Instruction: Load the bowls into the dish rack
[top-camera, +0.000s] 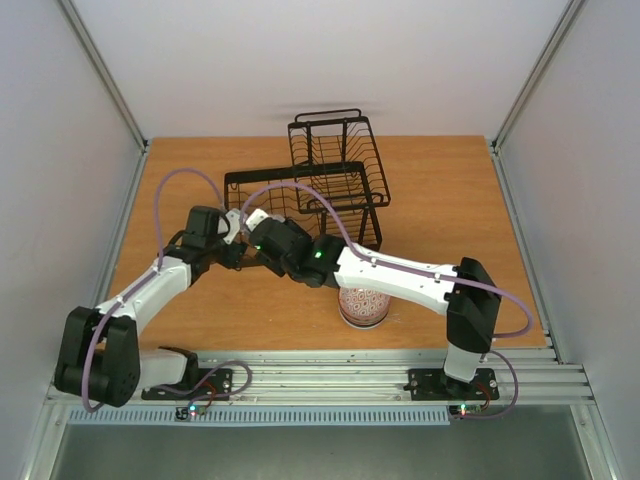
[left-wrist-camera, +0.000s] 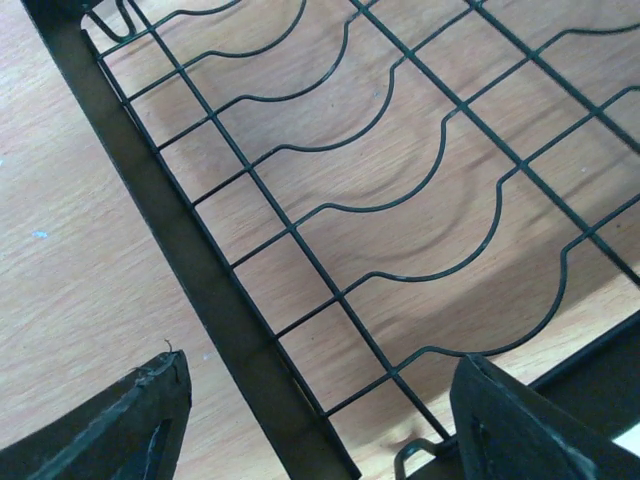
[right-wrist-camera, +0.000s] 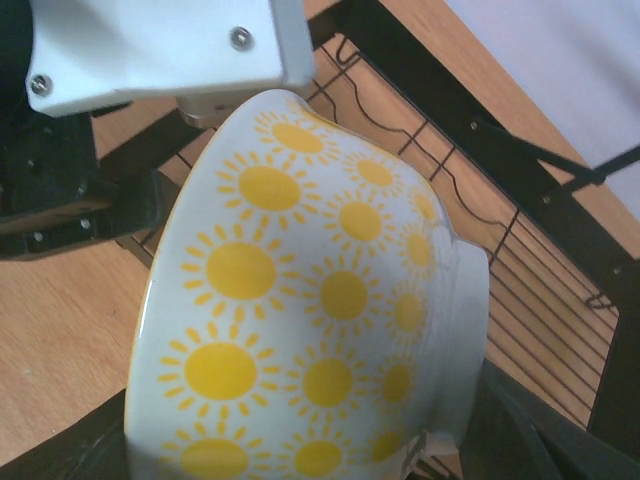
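The sun-patterned bowl (right-wrist-camera: 320, 300) is clamped in the right gripper (right-wrist-camera: 300, 450), extending toward 12 o'clock; the left gripper (left-wrist-camera: 322, 368) is spread wide, empty, over the dish rack (left-wrist-camera: 200, 260).

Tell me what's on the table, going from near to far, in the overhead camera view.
First the patterned bowl, then the lower basket of the dish rack, then the smaller raised basket.

Glossy bowl (right-wrist-camera: 330, 300), perhaps ceramic; wire rack (left-wrist-camera: 205, 270)
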